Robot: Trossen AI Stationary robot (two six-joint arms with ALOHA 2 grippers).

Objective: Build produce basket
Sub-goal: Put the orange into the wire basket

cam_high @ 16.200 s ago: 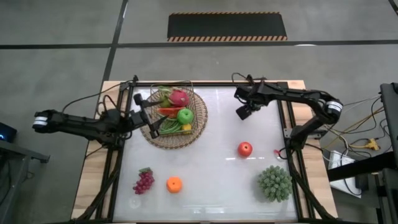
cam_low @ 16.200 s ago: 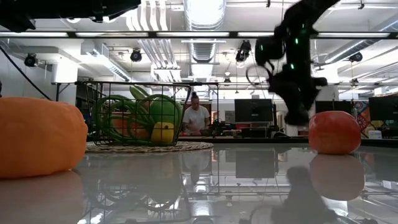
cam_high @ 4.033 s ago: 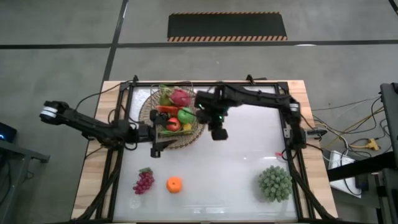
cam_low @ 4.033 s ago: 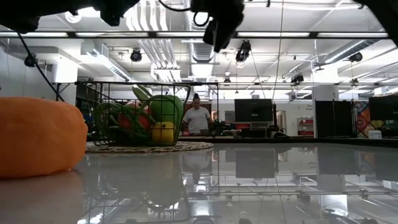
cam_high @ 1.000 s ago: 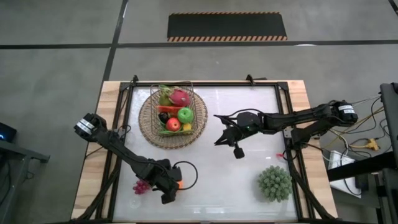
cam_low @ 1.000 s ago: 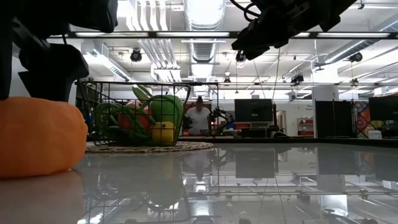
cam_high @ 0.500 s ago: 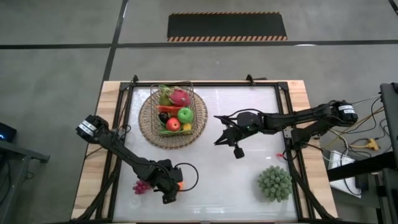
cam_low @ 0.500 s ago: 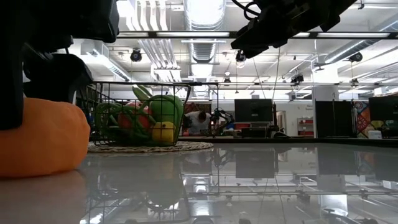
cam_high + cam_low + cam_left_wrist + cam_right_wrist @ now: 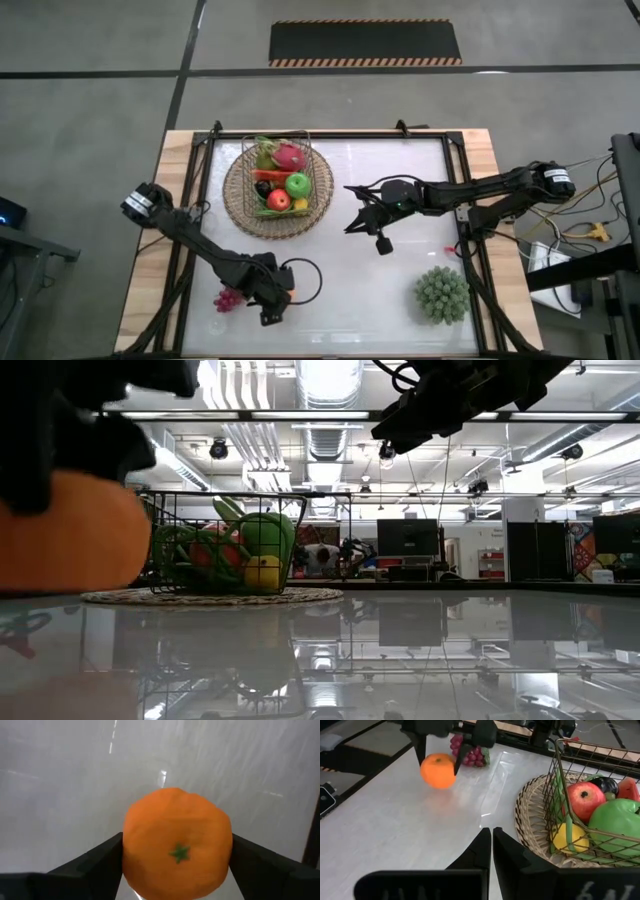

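Observation:
The orange (image 9: 177, 845) hangs a little above the table near its front left, and my left gripper (image 9: 277, 298) is shut on it. Purple grapes (image 9: 230, 297) lie on the table just left of it. The wire basket on a round woven mat (image 9: 240, 205) stands at the far left. It holds a green apple (image 9: 297, 184), a red apple (image 9: 277, 200), a pink dragon fruit (image 9: 288, 156) and other produce. My right gripper (image 9: 380, 241) hovers shut over the table's middle, right of the basket, touching nothing. My left gripper pinches the orange by two opposite sides (image 9: 126, 851) between its two fingers (image 9: 420, 751). The fingers come from above and point down. The orange is lifted clear of the table (image 9: 70, 530), its green stem mark facing up toward the wrist.
A large spiky green ball (image 9: 441, 293) sits at the front right. A dark frame (image 9: 190, 240) runs along the table's edges. The glossy white surface (image 9: 400, 170) between the basket and the spiky ball is bare.
My left gripper has come down around the orange, taken hold of it and raised it. The orange, which rested on the table a second ago, now hangs clear above it. The right arm has risen and drawn back from the basket.

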